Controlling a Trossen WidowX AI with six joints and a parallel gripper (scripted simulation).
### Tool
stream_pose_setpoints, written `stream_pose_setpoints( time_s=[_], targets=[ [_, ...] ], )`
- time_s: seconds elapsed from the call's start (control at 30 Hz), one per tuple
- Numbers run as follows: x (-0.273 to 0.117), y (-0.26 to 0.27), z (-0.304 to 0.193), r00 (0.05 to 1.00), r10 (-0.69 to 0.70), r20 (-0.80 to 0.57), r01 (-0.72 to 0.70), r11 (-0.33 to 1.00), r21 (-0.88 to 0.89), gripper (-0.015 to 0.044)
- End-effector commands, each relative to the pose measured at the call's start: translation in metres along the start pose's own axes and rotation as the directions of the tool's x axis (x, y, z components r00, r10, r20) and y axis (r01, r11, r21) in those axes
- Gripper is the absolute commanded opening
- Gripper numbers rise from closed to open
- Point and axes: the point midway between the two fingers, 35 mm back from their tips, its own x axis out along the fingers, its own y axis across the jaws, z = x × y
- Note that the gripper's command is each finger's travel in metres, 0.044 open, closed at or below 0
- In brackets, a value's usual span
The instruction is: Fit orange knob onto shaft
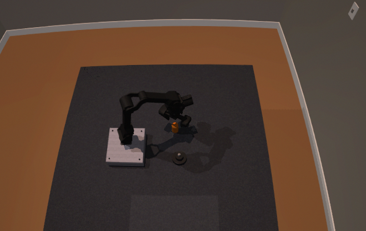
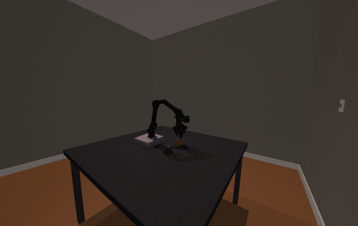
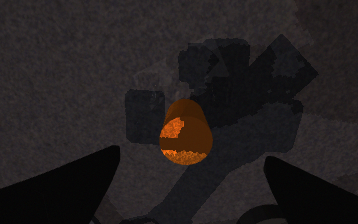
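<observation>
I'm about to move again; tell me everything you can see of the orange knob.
The orange cylindrical knob, plastic by its look, stands upright on the dark table, away from the round dark pedestal. Its top is part bright, part shadowed. The open black end effector hovers above without gripping it. Its underside hole is hidden.
</observation>
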Motion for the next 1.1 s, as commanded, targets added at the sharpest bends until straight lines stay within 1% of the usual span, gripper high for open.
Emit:
stream_pose_setpoints(
  time_s=[0.0,0.23,1.07],
  targets=[
    [0.009,0.003,-0.002,1.0,0.011,-0.006,-0.011,1.0,0.0,0.044],
    [0.014,0.003,-0.002,1.0,0.012,-0.007,-0.012,1.0,0.006,0.044],
    [0.054,0.002,-0.001,1.0,0.011,-0.008,-0.011,1.0,0.005,0.044]
  ],
)
